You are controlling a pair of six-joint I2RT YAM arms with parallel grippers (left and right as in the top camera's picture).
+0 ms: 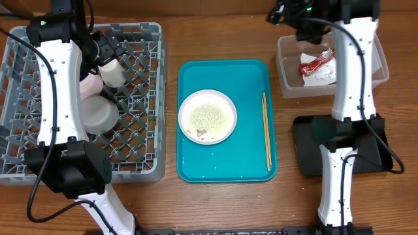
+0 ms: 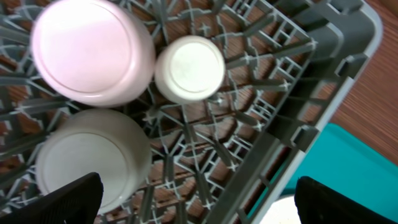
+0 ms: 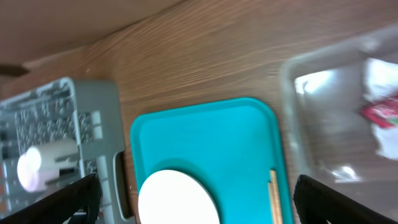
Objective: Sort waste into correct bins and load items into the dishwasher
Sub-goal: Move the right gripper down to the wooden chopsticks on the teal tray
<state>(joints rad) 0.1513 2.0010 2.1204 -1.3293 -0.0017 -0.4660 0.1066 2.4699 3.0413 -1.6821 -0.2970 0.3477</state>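
The grey dishwasher rack [image 1: 39,59] on the left holds an upturned pink bowl [image 2: 93,50], a white cup [image 2: 189,68] and a pale bowl [image 2: 90,158]. My left gripper [image 1: 116,49] hovers open and empty above them. On the teal tray [image 1: 225,81] lie a round plate [image 1: 208,116] carrying rice-like crumbs and the chopsticks [image 1: 266,130]. The clear tub [image 1: 290,72] at the back right contains the white napkin [image 3: 379,74] and red wrapper [image 1: 318,63]. My right gripper [image 1: 284,13] hangs open and empty beside the tub's far left corner.
A shallow black tray [image 1: 307,147] sits at the right, partly under the right arm's elbow. Bare wooden tabletop separates the rack, the teal tray and the tub. The rack's raised wall [image 2: 298,93] stands between the left gripper and the teal tray.
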